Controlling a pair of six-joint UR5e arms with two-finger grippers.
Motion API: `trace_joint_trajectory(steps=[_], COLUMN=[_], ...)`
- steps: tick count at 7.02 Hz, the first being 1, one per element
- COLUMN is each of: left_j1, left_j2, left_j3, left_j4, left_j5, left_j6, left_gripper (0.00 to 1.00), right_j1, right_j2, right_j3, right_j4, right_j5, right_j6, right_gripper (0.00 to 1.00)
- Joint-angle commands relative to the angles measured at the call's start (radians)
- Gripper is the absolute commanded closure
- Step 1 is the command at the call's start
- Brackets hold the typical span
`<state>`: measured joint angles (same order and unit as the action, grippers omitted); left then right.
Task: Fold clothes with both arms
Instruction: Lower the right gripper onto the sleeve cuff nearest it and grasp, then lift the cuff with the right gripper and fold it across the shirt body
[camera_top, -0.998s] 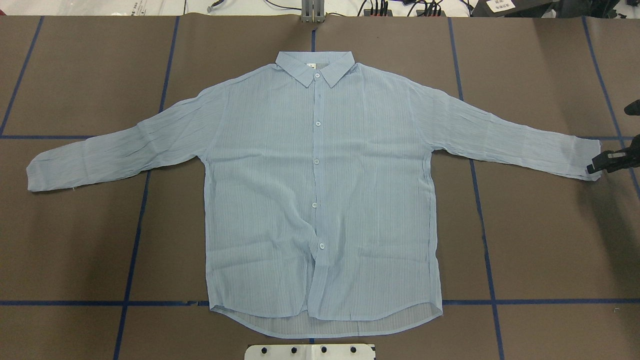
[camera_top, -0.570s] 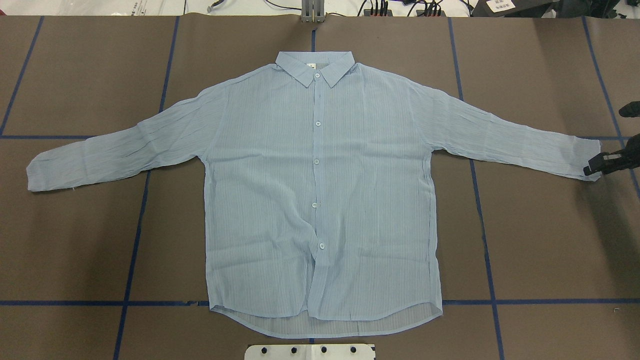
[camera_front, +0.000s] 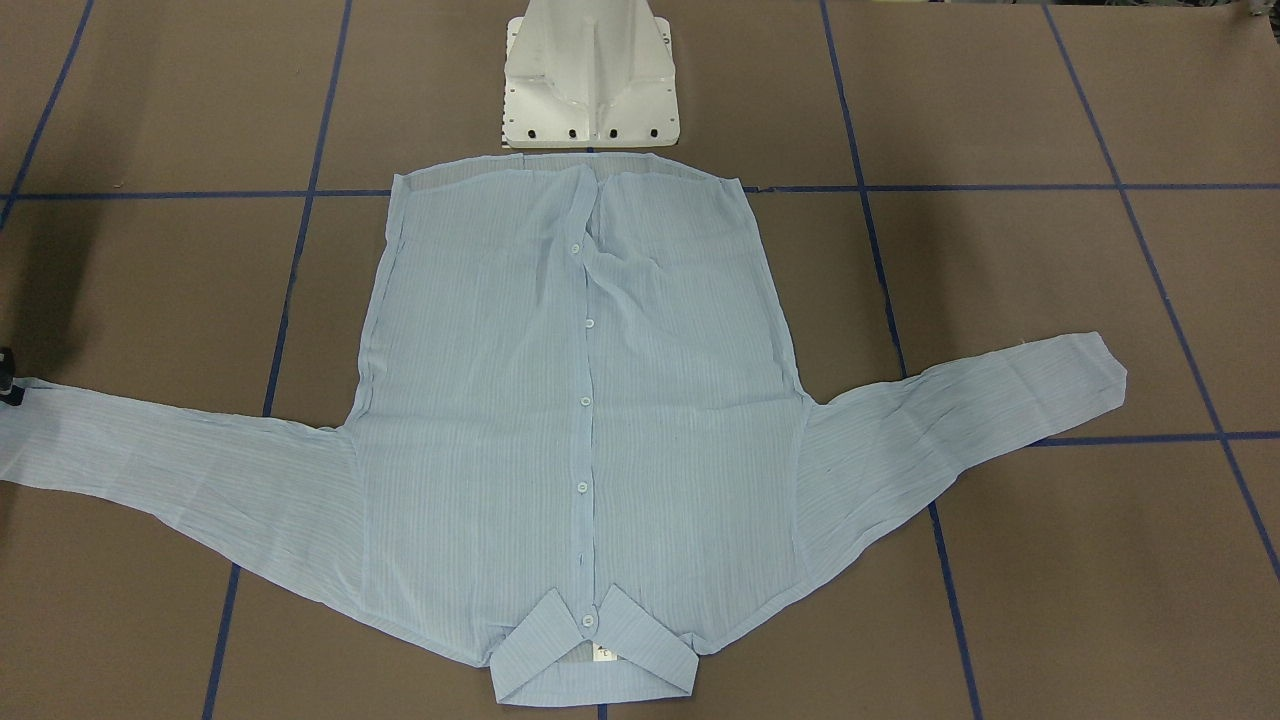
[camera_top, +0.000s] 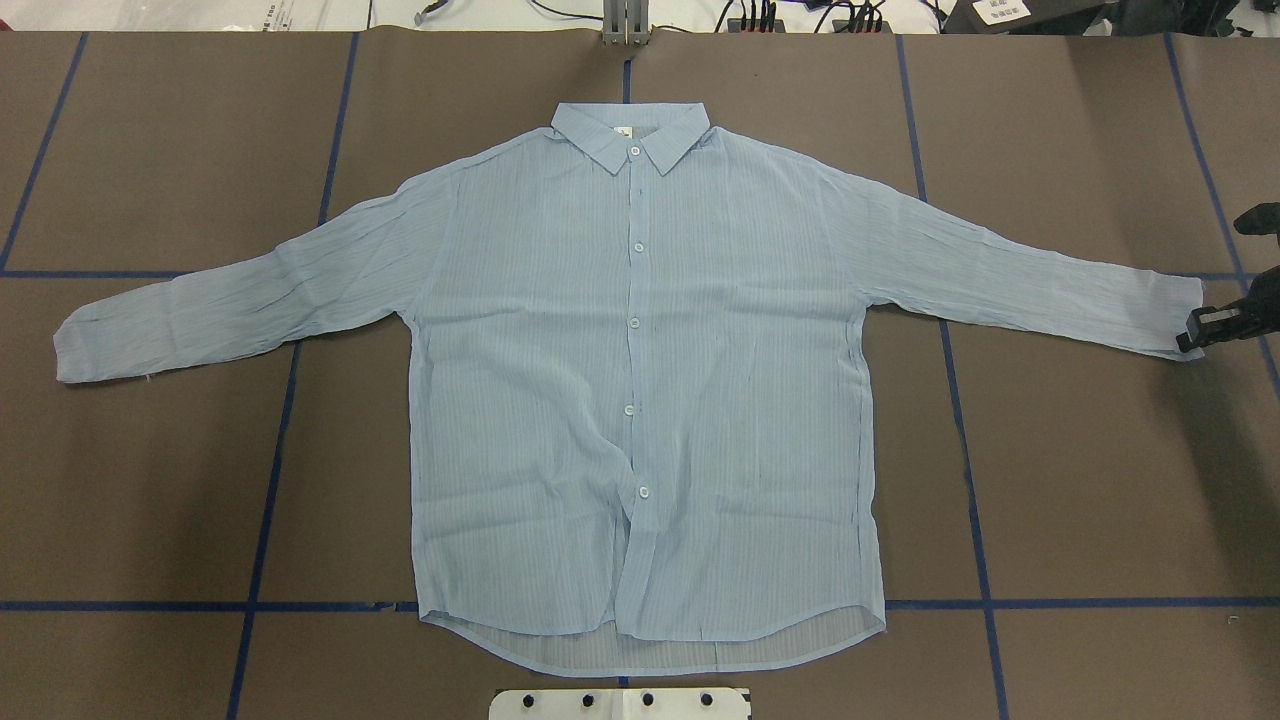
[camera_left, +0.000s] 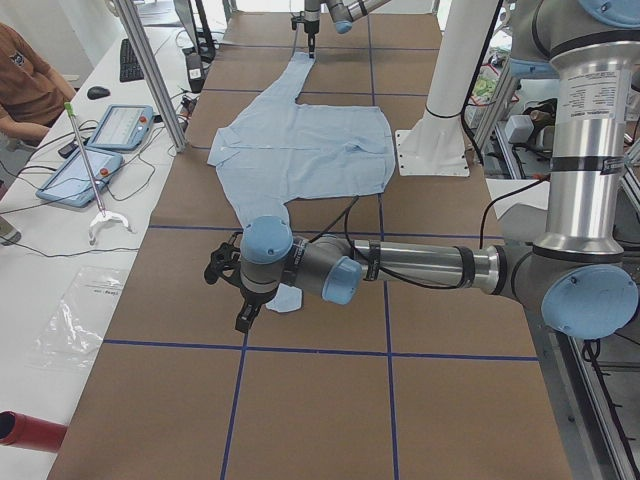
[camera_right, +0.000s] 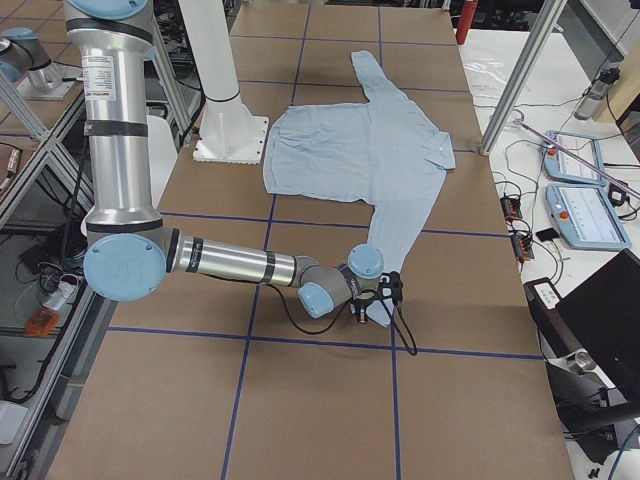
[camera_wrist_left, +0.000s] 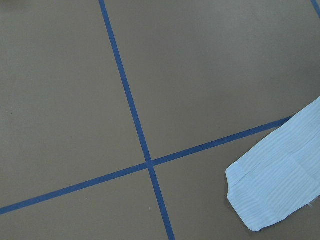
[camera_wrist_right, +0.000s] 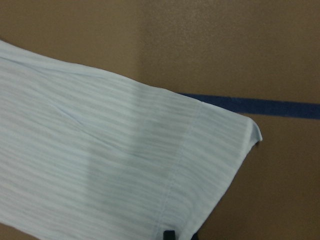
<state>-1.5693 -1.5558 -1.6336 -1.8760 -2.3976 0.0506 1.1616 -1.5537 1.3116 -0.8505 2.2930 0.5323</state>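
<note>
The clothes are one pale blue striped shirt (camera_top: 640, 380), lying flat and buttoned, front up, with both sleeves spread and the collar (camera_top: 630, 135) on the far side. My right gripper (camera_top: 1190, 338) is at the table's right edge, pinching the corner of the right sleeve's cuff (camera_top: 1165, 315). The right wrist view shows that cuff (camera_wrist_right: 200, 165) close up, with a black fingertip (camera_wrist_right: 169, 235) on its lower edge. My left gripper (camera_left: 240, 295) hangs open, well above the table near the left cuff (camera_left: 285, 298). The left wrist view holds the left cuff (camera_wrist_left: 280, 175) and no fingers.
Brown table covering (camera_top: 1080, 480) with blue tape lines (camera_top: 965, 440). The white pedestal base (camera_front: 590, 80) stands just on the near side of the shirt's hem. Tablets (camera_left: 100, 150) and a seated person (camera_left: 25, 75) are beyond the table's far edge. A red cylinder (camera_left: 25, 430) lies off the table.
My right gripper closed further on the cuff corner and drew very slightly to the right. The right sleeve lies a little straighter. The rest of the shirt has not moved.
</note>
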Motion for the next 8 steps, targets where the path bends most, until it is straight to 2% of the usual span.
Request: trace_joint_trajectory(steps=[1,3,5,6,8], left_j1=[0.000,0.000,0.000,0.000,-0.002], left_j2=[0.000,0.000,0.002,0.003,0.005], left_j3=[0.000,0.000,0.000,0.003,0.006], left_j4=[0.000,0.000,0.000,0.000,0.002], left_j5=[0.000,0.000,0.000,0.000,0.000], left_j6=[0.000,0.000,0.000,0.000,0.000], left_gripper=[0.01,0.01,0.01,0.01,0.01], right_j1=[0.007,0.033,0.036,0.035,0.010], right_j2=[-0.009,-0.012,0.041,0.099,0.315], right_j3=[0.032,0.151,0.259,0.299,0.307], right_j4=[0.013,0.004,0.001,-0.005,-0.001], right_j5=[0.005,0.031,0.136,0.143,0.201], right_j6=[-0.008,-0.002,0.008,0.062,0.344], right_gripper=[1.00,1.00,1.00,1.00,1.00])
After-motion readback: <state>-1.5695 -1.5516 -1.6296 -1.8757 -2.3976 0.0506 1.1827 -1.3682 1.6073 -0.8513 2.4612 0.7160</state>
